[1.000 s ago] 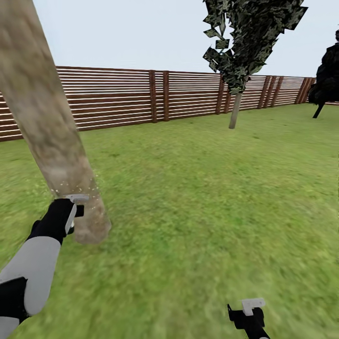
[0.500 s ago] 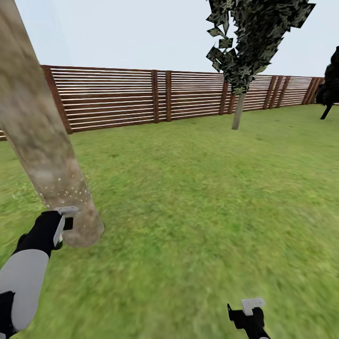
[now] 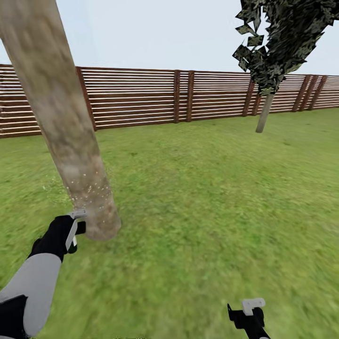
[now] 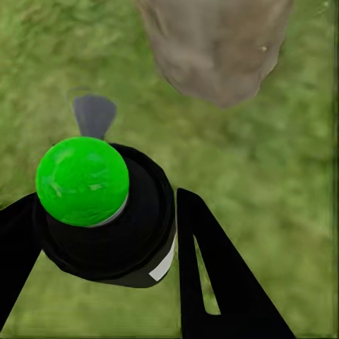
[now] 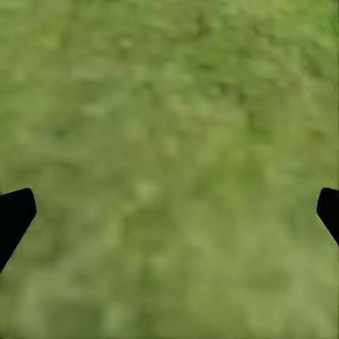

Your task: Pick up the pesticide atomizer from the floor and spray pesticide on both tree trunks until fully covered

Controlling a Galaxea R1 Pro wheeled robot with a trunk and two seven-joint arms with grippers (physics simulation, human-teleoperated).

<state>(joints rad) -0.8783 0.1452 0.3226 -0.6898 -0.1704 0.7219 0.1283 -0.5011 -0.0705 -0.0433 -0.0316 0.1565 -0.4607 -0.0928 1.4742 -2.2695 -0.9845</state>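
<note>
My left gripper (image 3: 75,227) is shut on the pesticide atomizer (image 4: 106,212), a black bottle with a bright green cap (image 4: 82,181), held between the black fingers (image 4: 212,275). It sits right beside the base of the near tree trunk (image 3: 70,132), a mottled grey-tan column whose base (image 4: 212,49) also appears in the left wrist view. Whitish-yellow pesticide specks (image 3: 89,190) dot the lower trunk above the gripper. The second tree stands far right by the fence, with a thin pale trunk (image 3: 264,114) and a dark leafy crown (image 3: 287,37). My right gripper (image 3: 249,311) hangs open over grass (image 5: 169,212).
Green lawn (image 3: 207,188) spreads from the near trunk to the far tree. A reddish-brown slatted fence (image 3: 141,96) closes the back of the garden.
The head view has swung left, so the trunk, fence and far tree sit further right in the picture. The left gripper stays by the trunk base with the atomizer; specks still show.
</note>
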